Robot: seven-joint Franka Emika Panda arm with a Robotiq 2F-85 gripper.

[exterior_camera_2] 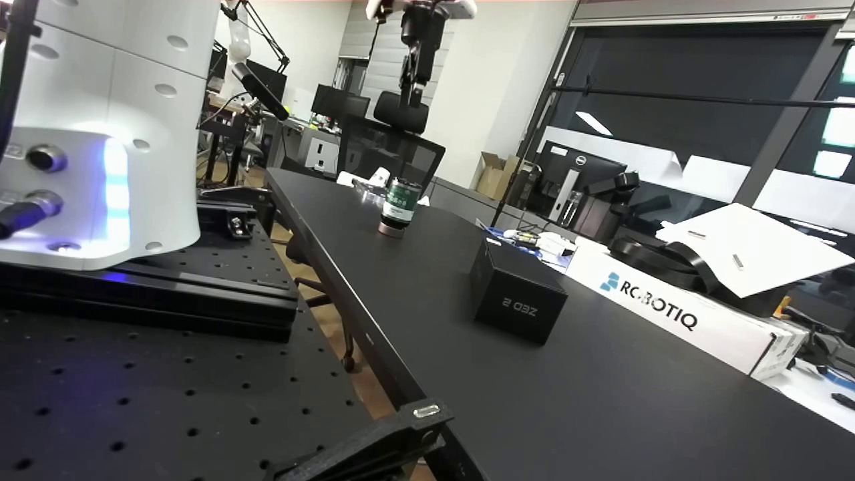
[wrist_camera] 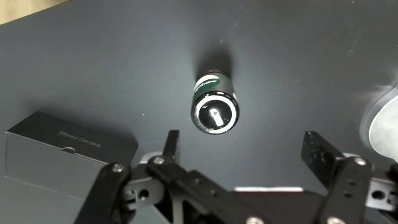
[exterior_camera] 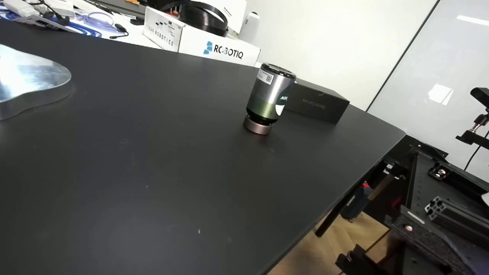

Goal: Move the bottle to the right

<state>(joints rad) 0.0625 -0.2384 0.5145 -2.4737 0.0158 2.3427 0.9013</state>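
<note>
The bottle (exterior_camera: 267, 93) is short and cylindrical, with a silvery grey to green body, a black rim at the top and a reddish-brown base. It stands upright on the black table in both exterior views (exterior_camera_2: 401, 206). In the wrist view the bottle (wrist_camera: 215, 102) is seen from above, its round top just beyond the fingertips and nearer the left finger. My gripper (wrist_camera: 242, 140) is open, with nothing between its fingers. In an exterior view the gripper (exterior_camera_2: 413, 87) hangs high above the bottle, pointing down and apart from it.
A black rectangular box (exterior_camera: 317, 100) lies beside the bottle; it also shows in the wrist view (wrist_camera: 71, 146) at left. A shiny rounded metal piece (exterior_camera: 34, 76) lies on the table. A white Robotiq box (exterior_camera_2: 668, 310) and cables line the back. The table edge (exterior_camera_2: 361, 310) runs near the robot base.
</note>
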